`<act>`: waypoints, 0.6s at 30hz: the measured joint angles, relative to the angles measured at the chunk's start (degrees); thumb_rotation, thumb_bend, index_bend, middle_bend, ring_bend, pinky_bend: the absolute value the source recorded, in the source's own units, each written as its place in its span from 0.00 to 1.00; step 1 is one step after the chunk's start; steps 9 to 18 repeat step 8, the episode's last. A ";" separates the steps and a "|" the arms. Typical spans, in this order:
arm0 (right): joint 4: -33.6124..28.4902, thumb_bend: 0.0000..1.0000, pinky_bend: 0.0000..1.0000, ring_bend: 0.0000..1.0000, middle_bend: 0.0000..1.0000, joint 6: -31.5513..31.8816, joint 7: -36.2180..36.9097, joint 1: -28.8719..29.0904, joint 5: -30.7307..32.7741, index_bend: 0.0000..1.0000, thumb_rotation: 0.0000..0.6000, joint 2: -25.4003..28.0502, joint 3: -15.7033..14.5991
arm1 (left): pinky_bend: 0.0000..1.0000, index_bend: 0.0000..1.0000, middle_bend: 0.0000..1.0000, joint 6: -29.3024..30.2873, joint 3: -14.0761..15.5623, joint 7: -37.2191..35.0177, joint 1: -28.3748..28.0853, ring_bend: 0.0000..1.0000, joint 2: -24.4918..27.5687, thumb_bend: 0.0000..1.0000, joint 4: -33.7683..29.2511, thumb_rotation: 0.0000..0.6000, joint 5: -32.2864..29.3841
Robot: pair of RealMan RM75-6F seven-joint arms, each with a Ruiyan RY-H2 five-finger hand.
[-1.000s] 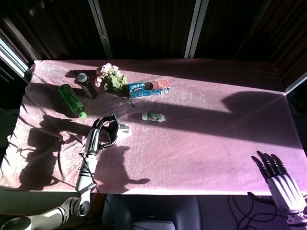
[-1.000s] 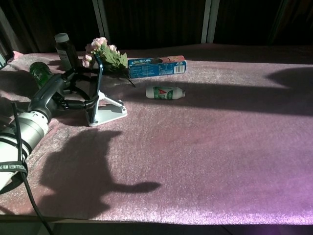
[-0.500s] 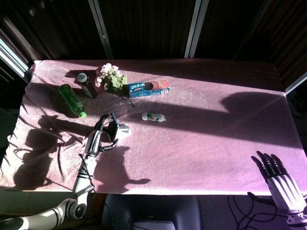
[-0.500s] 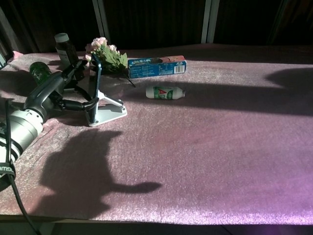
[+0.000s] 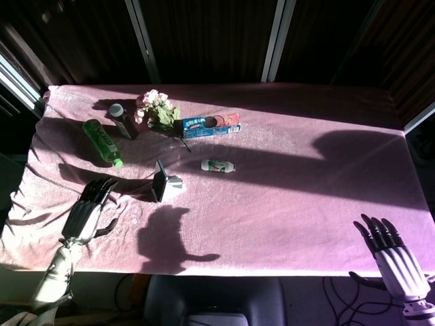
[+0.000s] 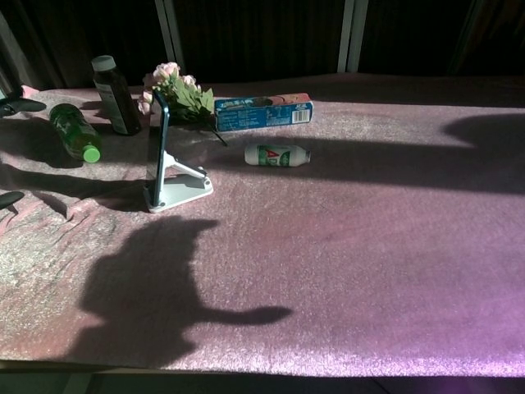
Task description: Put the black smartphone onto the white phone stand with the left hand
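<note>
Nearest, at the table's near right corner, the right hand (image 5: 393, 255) is held with its fingers spread, holding nothing. At the near left, the left hand (image 5: 87, 210) lies over the rumpled pink cloth (image 5: 285, 197) with its fingers apart and empty, well clear of the stand. Farther in, left of centre, the black smartphone (image 6: 157, 139) stands nearly upright, propped on the white phone stand (image 6: 182, 185). Just beyond and to the right lies a small white bottle (image 6: 278, 154) on its side. To the far left a green bottle (image 6: 72, 131) lies on its side, with a dark bottle (image 6: 115, 84) upright behind it. Beside that sit a bunch of pink flowers (image 6: 175, 89) and a blue box (image 6: 262, 112) lying flat.
</note>
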 measured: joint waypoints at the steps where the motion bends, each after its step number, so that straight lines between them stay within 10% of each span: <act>1: -0.12 0.13 0.00 0.00 0.00 -0.20 -0.34 0.07 0.18 0.00 1.00 -0.14 0.09 | 0.00 0.00 0.00 1.18 0.55 1.90 0.91 0.00 0.87 0.30 -1.41 1.00 0.35; 18: -0.57 0.13 0.00 0.00 0.00 -0.79 -2.08 0.14 0.82 0.00 1.00 -0.72 0.25 | 0.00 0.00 0.00 6.83 4.58 0.88 6.25 0.00 3.34 0.31 -0.99 1.00 4.16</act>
